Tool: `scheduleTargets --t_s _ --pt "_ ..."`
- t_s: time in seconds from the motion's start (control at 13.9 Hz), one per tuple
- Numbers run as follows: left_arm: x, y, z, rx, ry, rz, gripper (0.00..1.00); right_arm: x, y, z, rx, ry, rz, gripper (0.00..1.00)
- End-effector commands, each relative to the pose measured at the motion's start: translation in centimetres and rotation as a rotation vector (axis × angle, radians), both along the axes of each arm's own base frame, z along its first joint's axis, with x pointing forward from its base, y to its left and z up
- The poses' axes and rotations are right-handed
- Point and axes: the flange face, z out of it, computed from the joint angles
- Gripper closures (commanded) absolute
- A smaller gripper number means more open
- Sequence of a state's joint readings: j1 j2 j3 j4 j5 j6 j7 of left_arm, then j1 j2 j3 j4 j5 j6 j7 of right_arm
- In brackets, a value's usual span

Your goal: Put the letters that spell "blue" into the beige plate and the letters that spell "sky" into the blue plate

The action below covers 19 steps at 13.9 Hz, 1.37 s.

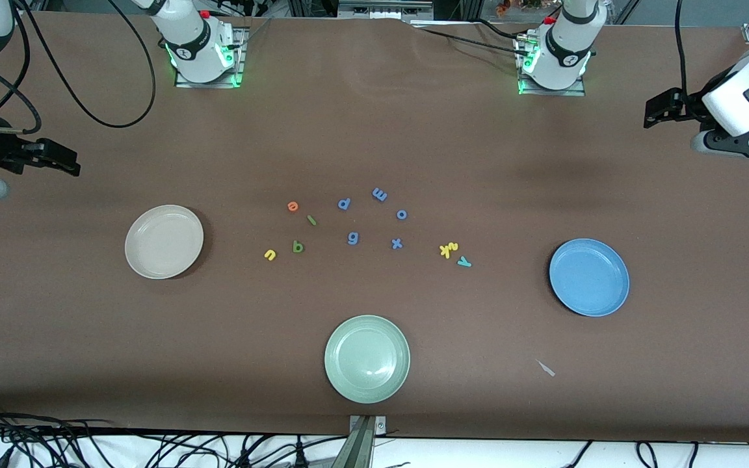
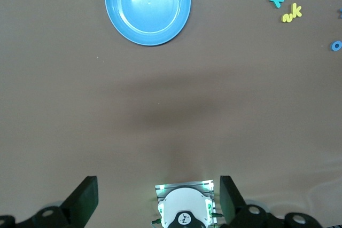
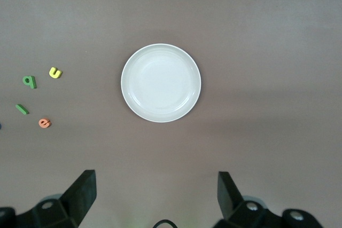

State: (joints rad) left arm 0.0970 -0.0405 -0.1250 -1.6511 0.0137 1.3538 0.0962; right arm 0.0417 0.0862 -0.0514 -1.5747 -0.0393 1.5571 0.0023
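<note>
Under the open right gripper [image 3: 155, 198], the beige plate [image 3: 160, 83] sits apart.

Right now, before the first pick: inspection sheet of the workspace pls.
Surface: brown table, a small pale scrap near the front edge.
Job's things: beige plate and blue plate both empty. Orange e, green l, green b, yellow u lie toward the beige plate; yellow s and k touching, teal y beside them, toward the blue plate.
Clutter: pale green plate, empty; blue letters p, m, o, g, x mid-table.
Grippers: left gripper and right gripper open, empty, waiting at the table's ends.
Cables: black cable hanging in a loop from the right arm.
Surroundings: tangled black cables beyond the table's front edge.
</note>
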Motion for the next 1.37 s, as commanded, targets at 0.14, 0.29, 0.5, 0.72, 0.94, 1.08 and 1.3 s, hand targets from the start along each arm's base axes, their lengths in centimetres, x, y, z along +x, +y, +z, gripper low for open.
scheduleTargets --t_s 0.14,0.29,0.5,0.72,0.94,1.08,1.3 --pt "0.4 0.1 0.3 -0.01 0.001 -0.003 0.0 -0.2 -0.2 0.0 0.001 0.005 0.003 0.0" --pt "0.4 -0.2 0.4 -0.008 -0.002 -0.009 0.0 -0.2 -0.2 0.1 0.001 0.004 0.003 0.0" --pt "0.4 -0.1 0.4 -0.008 -0.003 -0.007 0.0 -0.2 0.0 -0.3 0.0 0.015 0.013 0.0" --pt "0.4 -0.5 0.5 0.004 -0.005 -0.018 0.0 0.1 0.1 -0.7 -0.001 0.016 0.018 0.0" --pt "0.5 0.3 0.5 -0.011 -0.013 0.0 0.0 1.2 1.7 -2.6 0.003 0.045 0.099 0.0" --pt "0.8 -0.2 0.8 -0.01 -0.043 -0.009 0.0 1.9 4.6 -4.2 0.005 0.069 0.188 0.0" --pt "1.0 -0.5 1.0 -0.017 -0.057 -0.014 0.0 3.1 9.0 -7.3 0.003 0.079 0.248 0.0"
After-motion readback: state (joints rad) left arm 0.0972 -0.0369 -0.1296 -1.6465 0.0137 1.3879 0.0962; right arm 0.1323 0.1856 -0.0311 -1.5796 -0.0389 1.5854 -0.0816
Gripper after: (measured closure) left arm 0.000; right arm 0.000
